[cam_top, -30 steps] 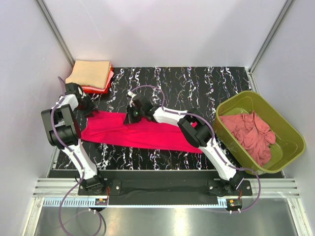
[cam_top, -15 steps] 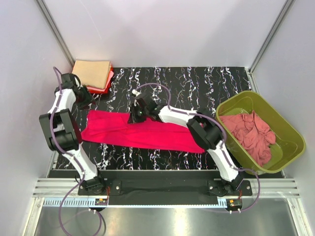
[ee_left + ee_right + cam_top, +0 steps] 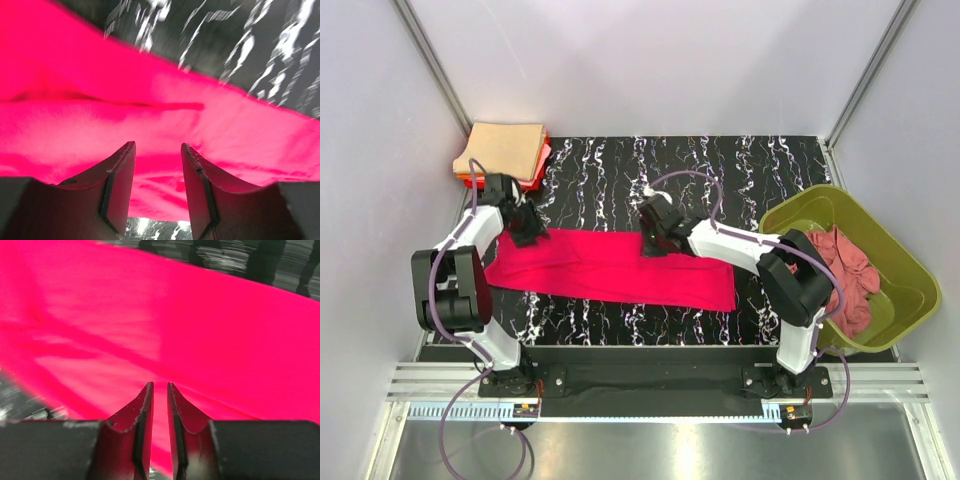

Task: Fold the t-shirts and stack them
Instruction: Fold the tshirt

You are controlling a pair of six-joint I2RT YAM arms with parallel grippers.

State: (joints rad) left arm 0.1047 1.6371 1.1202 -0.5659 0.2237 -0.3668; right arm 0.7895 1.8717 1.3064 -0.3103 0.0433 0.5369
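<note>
The bright crimson-pink cloth t-shirt [image 3: 610, 268] lies as a long strip, running left to right on the black marbled table [image 3: 740, 170]. Left claw [image 3: 527, 228]: half open, empty, over the strip's left end. Right claw [image 3: 653, 243]: barely parted, empty, just right of mid-length.

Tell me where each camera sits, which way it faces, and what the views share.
Top external: above and behind the bases, looking down at the table; both arms, left gripper and right gripper show.
Left wrist: on the left arm, looking down past its parted fingers at the crimson-pink t-shirt.
Right wrist: on the right arm, looking past narrowly parted fingers at the same shirt.
Shared: all three show that shirt.
</note>
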